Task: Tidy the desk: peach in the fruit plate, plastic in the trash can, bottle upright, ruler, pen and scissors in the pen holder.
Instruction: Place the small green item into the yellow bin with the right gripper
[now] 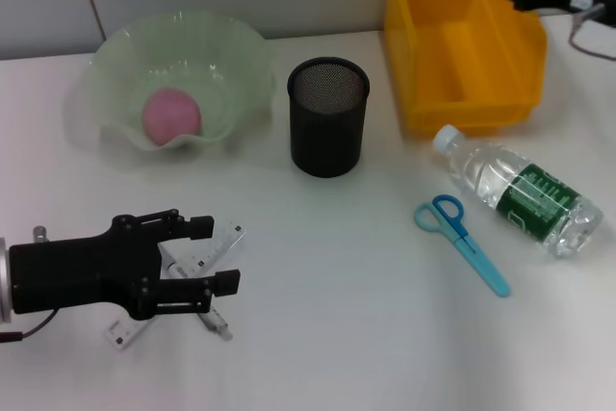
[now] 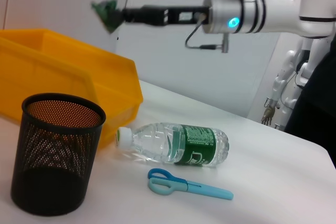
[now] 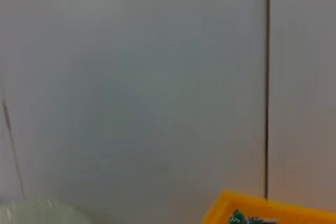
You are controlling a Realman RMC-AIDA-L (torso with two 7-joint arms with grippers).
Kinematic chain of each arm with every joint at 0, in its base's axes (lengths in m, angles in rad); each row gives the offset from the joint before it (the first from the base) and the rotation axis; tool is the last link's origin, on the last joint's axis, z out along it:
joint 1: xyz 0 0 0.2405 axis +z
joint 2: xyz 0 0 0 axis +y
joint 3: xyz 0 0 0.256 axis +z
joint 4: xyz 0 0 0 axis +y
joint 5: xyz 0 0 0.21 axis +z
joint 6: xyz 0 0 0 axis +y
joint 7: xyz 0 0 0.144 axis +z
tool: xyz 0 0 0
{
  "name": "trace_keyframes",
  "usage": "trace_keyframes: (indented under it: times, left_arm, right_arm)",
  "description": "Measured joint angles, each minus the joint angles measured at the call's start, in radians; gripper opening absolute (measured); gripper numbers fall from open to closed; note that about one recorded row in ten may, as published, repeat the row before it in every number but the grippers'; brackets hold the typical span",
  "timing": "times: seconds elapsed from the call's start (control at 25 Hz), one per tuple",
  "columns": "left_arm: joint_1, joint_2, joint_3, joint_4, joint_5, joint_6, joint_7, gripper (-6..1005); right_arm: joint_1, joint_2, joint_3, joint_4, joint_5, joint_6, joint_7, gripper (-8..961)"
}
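Head view: white counter seen from above, both arms in frame.
Left gripper: low over the near left corner of the counter, fingers spread wide, one on either side of the ruler, nothing clamped.
Ruler: white, flat on the counter between the left fingers, crossing a second pale strip beneath the gripper; I cannot tell what that strip is.
Right gripper: raised above the yellow bin at the far right corner, fingers pinched on a small green scrap of plastic.
Yellow bin: open-topped, against the far edge near the right corner; inside looks bare in the part visible.
Peach: pink, lying in the fruit plate.
Fruit plate: pale green, wavy rim, near the far left corner.
Pen holder: black mesh cup, upright, mid-counter toward the far edge, between plate and bin.
Bottle: clear, green label, white cap, on its side near the right edge, cap pointing toward the bin.
Scissors: blue, flat, just beside the bottle on its near side, not touching it, handles toward the far edge.
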Motion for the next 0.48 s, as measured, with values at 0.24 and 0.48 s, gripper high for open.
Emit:
trace_keyframes:
  times: [0.24,0.48]
  left_arm:
    - [0.002,-0.002,-0.001,0.0,0.0,0.007,-0.006,846]
    - [0.004,0.001,-0.002,0.0,0.0,0.009,-0.01,847]
  right_arm:
    - [0.038,0.001,0.0,0.019,-0.088,0.026,0.041,478]
    - [0.027,0.002,0.001,-0.01,-0.089,0.012,0.053,609]
